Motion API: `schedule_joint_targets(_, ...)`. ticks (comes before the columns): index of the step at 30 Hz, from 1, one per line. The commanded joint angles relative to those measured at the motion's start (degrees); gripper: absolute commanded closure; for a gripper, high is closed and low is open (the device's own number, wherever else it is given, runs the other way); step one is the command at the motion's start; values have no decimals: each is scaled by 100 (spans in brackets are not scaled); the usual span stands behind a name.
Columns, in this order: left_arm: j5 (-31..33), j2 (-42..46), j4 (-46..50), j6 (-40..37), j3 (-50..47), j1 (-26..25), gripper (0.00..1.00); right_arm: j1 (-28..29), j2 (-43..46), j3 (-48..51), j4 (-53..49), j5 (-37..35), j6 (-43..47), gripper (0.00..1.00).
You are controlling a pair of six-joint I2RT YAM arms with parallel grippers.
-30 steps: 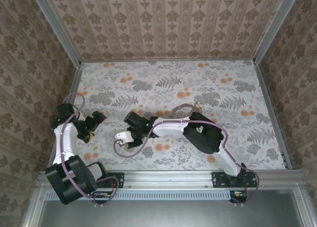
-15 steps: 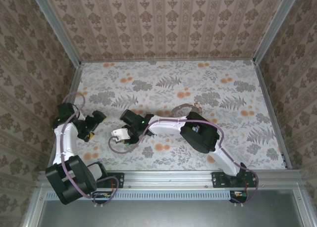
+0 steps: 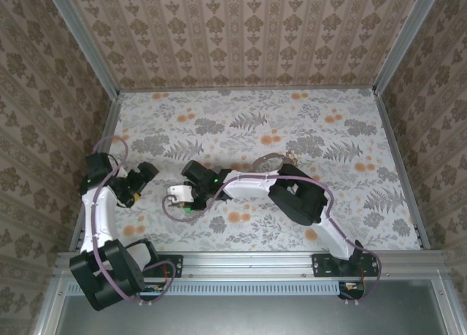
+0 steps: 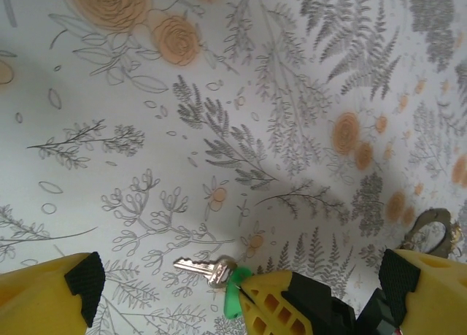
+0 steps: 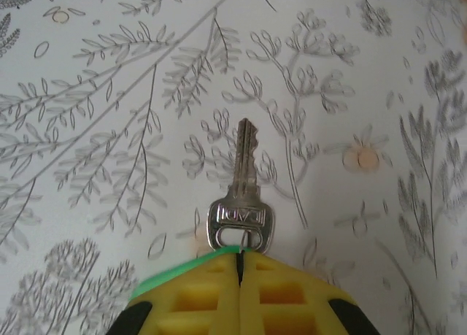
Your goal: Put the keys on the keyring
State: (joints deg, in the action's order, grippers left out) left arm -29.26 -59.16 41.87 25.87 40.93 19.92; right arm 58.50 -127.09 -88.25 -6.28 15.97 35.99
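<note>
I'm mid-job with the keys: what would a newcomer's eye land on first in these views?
First, the silver key with a green piece at its head, pinched by the shut right claw low over the flowery table, left of centre. Next, the left claw wide open close beside it. The thin keyring lies farther back on the table, apart from the key.

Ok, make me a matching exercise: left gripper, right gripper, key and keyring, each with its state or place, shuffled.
1. left gripper
2. right gripper
3. key
4. keyring

A. lying free, away from both grippers
B. silver, with green at its head
C. open
D. shut on the key

Pairs: 1-C, 2-D, 3-B, 4-A
</note>
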Motion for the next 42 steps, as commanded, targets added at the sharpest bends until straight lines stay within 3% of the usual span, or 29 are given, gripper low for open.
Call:
schedule_joint_targets(1, -345, 371, -322, -73, -140, -136, 0, -249, 762, 705, 885, 351, -799, 100)
schedule_joint_targets(5, -626, 795, -986, -102, -362, -647, 8, -578, 1454, 1717, 1863, 800, -1643, 100)
schedule_joint_targets(12, -278, 2171, -2686, -1300, -930, -2786, 28, -1231, 2799, 3257, 3080, 1433, -2630, 100)
schedule_joint_targets(16, -585, 2319, -2985, -2227, -995, -3456, 44, -1649, 3573, 3834, 3168, 1807, -2803, 100)
schedule_joint_targets(21, -1771, 1752, -2632, -3452, -578, -3883, 50, -1989, 4460, 4273, 3052, 2524, -2743, 100)
schedule_joint_targets(24, -2924, 1220, -1712, -4881, 58, -4204, 50, -2006, 4956, 4329, 2554, 2801, -2338, 100)
schedule_joint_targets(26, -2911, 855, -1149, -5471, 494, -4495, 49, -2000, 5196, 4362, 2337, 2947, -2213, 100)
schedule_joint_targets(30, -2900, 479, -1168, -5761, 777, -4860, 52, -1983, 5611, 4502, 2268, 3045, -2260, 100)
schedule_joint_targets(37, -2854, 260, -1513, -5486, 941, -4960, 64, -1987, 6030, 4585, 1940, 3082, -2189, 100)
schedule_joint_targets(42, -2761, 151, -1805, -5282, 961, -5127, 66, -1966, 6012, 4478, 1802, 3185, -2224, 100)
